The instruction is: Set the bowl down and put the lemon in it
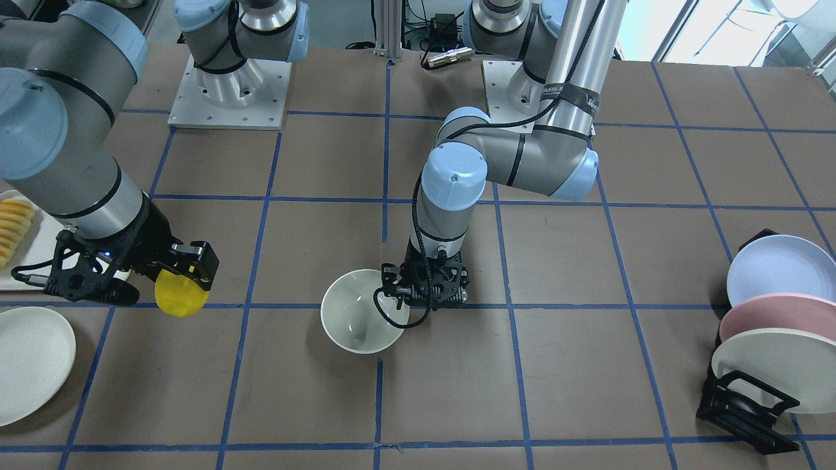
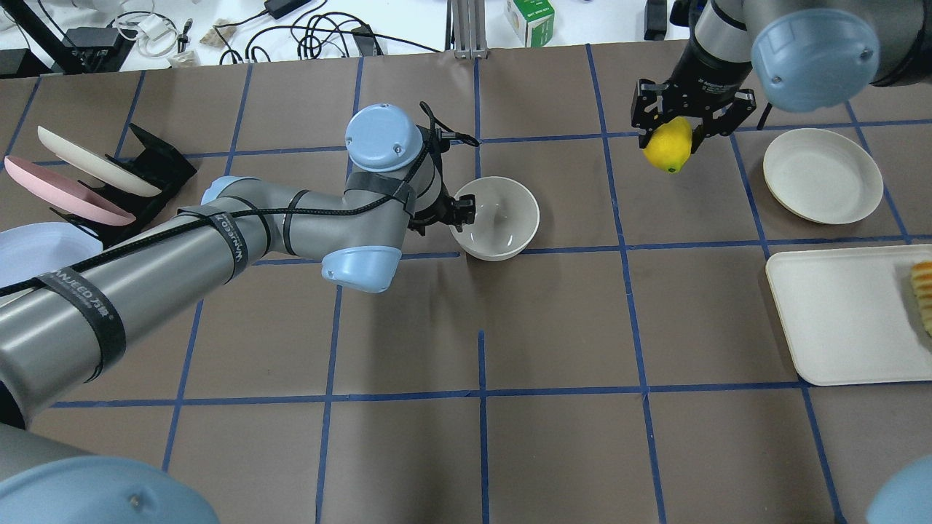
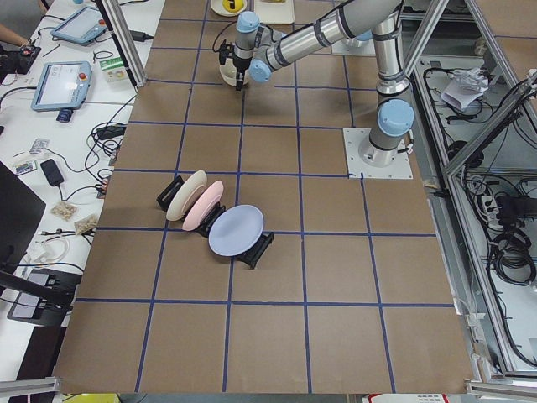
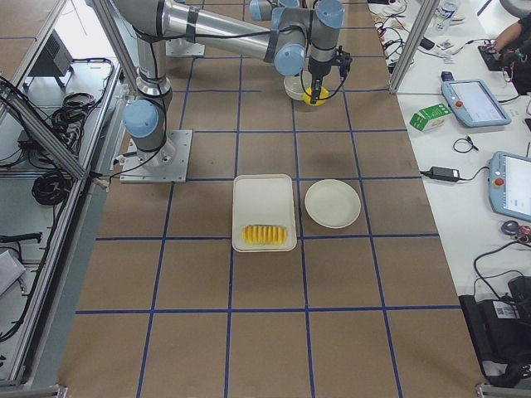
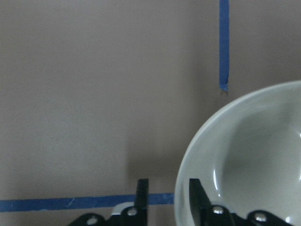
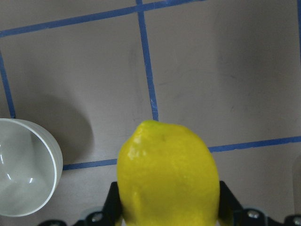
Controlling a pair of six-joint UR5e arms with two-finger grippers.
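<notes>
The off-white bowl [image 1: 360, 320] stands upright on the table near the middle, also in the overhead view [image 2: 502, 218]. My left gripper [image 2: 459, 211] is at the bowl's rim. In the left wrist view [image 5: 167, 188] its fingers straddle the rim [image 5: 181, 188], one inside and one outside, with a gap on the outer side, so it is open. My right gripper [image 2: 677, 138] is shut on the yellow lemon [image 2: 668, 145] and holds it above the table, well to one side of the bowl. The right wrist view shows the lemon [image 6: 167, 174] with the bowl [image 6: 23, 174] at lower left.
A flat cream plate [image 2: 819, 175] lies beyond the lemon. A cream tray [image 2: 837, 320] with orange-yellow slices [image 2: 923, 295] lies near it. A black rack [image 1: 744, 405] holding three plates stands at the other end of the table.
</notes>
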